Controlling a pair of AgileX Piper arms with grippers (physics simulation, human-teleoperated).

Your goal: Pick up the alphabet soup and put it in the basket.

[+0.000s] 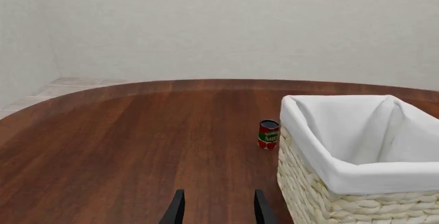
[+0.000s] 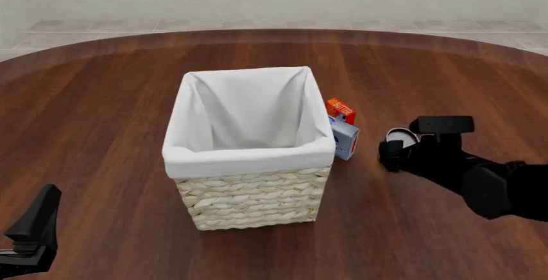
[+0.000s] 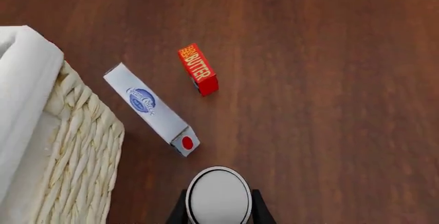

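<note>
The alphabet soup (image 3: 218, 196) shows only its round silver-grey top in the right wrist view. It stands low on the table to the right of the basket (image 2: 248, 158) in the front view. My right gripper (image 3: 218, 206) has a finger tight against each side of the can (image 2: 398, 137). The basket is a large woven straw one with a white liner, in mid-table. My left gripper (image 1: 218, 207) is open and holds nothing. It hangs low near the table's front left (image 2: 36, 219), well away from the basket (image 1: 357, 162).
An orange-red butter box (image 3: 197, 70) and a white-and-blue carton (image 3: 152, 110) lie between the basket's right wall and the soup can. In the left wrist view a small red-labelled can (image 1: 268, 134) stands beside the basket's far corner.
</note>
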